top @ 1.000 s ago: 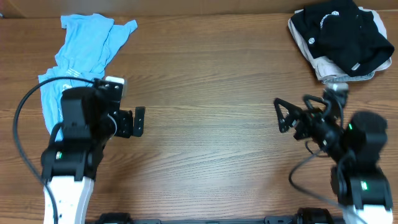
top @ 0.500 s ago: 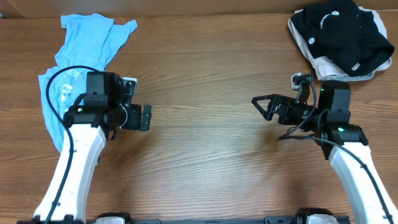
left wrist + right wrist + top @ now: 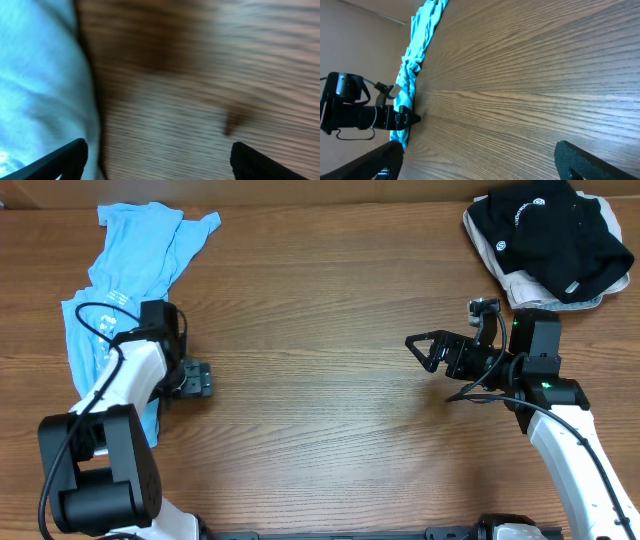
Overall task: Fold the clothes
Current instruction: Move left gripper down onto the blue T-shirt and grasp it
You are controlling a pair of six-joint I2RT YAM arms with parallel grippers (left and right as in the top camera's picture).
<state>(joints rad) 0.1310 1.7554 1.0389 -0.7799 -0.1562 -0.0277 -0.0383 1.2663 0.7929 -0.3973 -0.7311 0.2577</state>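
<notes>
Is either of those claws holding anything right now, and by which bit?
Nothing is held. The left gripper is open over the table beside the blue T-shirt; the right gripper is open too, with nothing between its fingers.

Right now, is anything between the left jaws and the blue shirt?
Nothing visible does. The left jaws stand open right at the edge of the shirt, partly over bare table; the black garment lies far off at the right corner.

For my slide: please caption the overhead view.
Left gripper open beside the blue T-shirt; right gripper open above the table.
</notes>
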